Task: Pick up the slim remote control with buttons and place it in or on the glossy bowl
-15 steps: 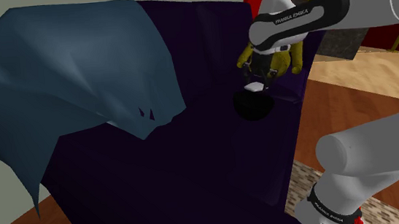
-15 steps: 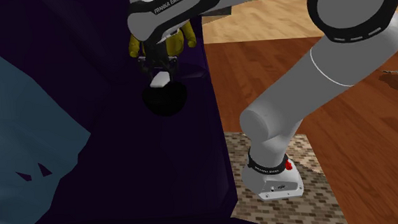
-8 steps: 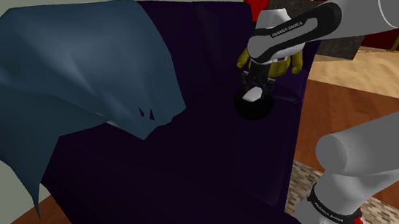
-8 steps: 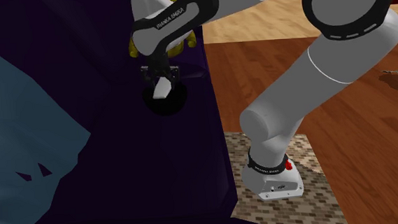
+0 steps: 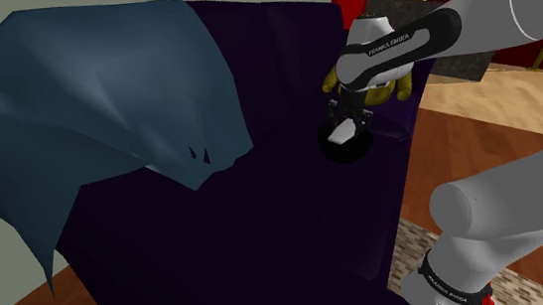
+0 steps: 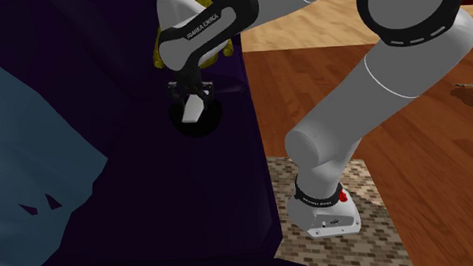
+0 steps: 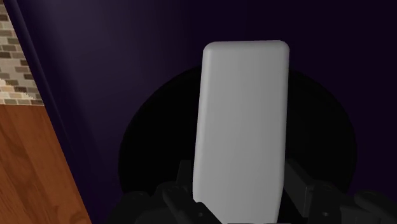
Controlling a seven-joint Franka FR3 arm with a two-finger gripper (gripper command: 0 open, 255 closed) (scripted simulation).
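The black gripper (image 5: 345, 121) points down, its fingers clenched on one end of a plain grey-white remote (image 7: 242, 127). No buttons can be made out on the face that shows. The remote juts out, closer to flat than upright, over the mouth of the black glossy bowl (image 5: 347, 149). I cannot tell whether its free end touches the bowl. The bowl sits on the dark purple couch (image 5: 265, 217), close to the edge that borders the wooden floor (image 6: 374, 87). A yellow toy (image 5: 404, 86) stands just behind the bowl. A blue blanket (image 5: 95, 91) drapes over the couch's opposite side, well apart.
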